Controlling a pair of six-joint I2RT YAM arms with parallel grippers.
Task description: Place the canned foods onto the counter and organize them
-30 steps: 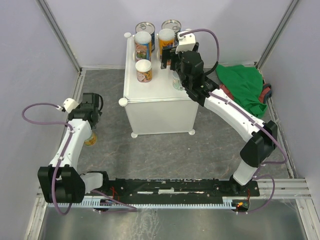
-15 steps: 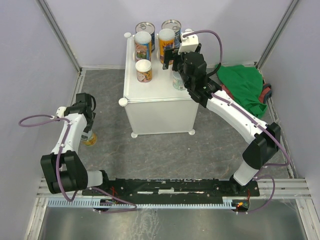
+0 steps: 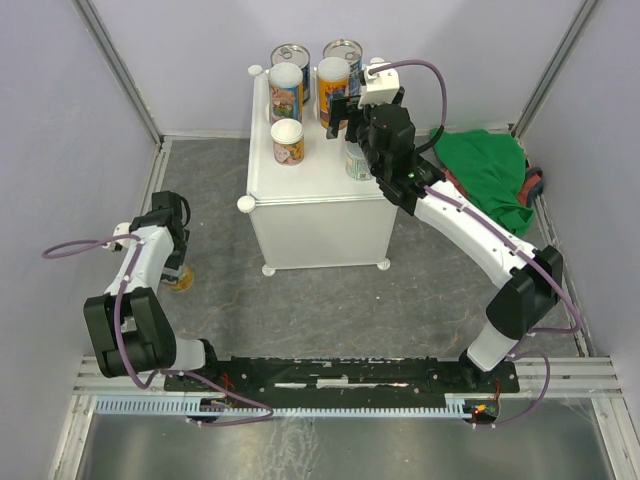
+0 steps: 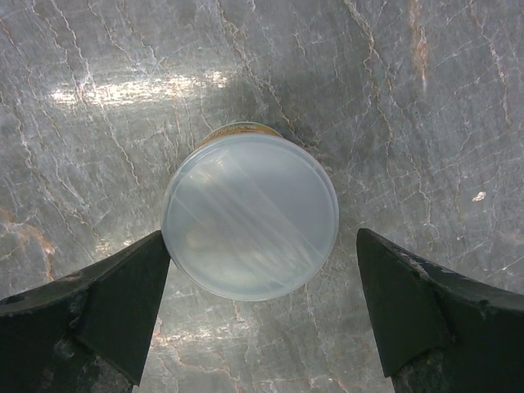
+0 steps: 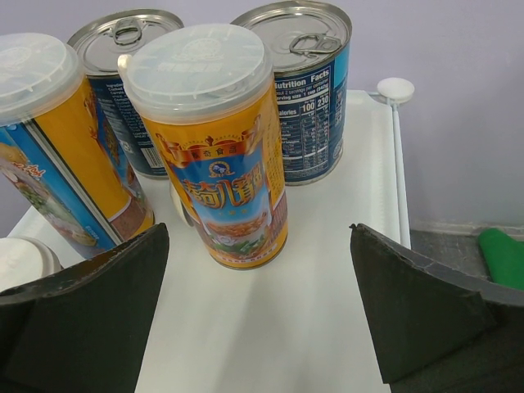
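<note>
Between parted left jaws, white-lidded can

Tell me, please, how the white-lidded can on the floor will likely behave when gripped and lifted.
The can is probably rigid: its cleanly round body should resist the left gripper. Its smooth plastic lid looks slippery, so gripping below it seems safer. Standing upright, it may tip if nudged off-centre.

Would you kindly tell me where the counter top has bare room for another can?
The counter has a bare front strip between the colourful can and the front edge, and a lane between that can and the pale green can. The back is crowded with four cans and the right claw.
</note>
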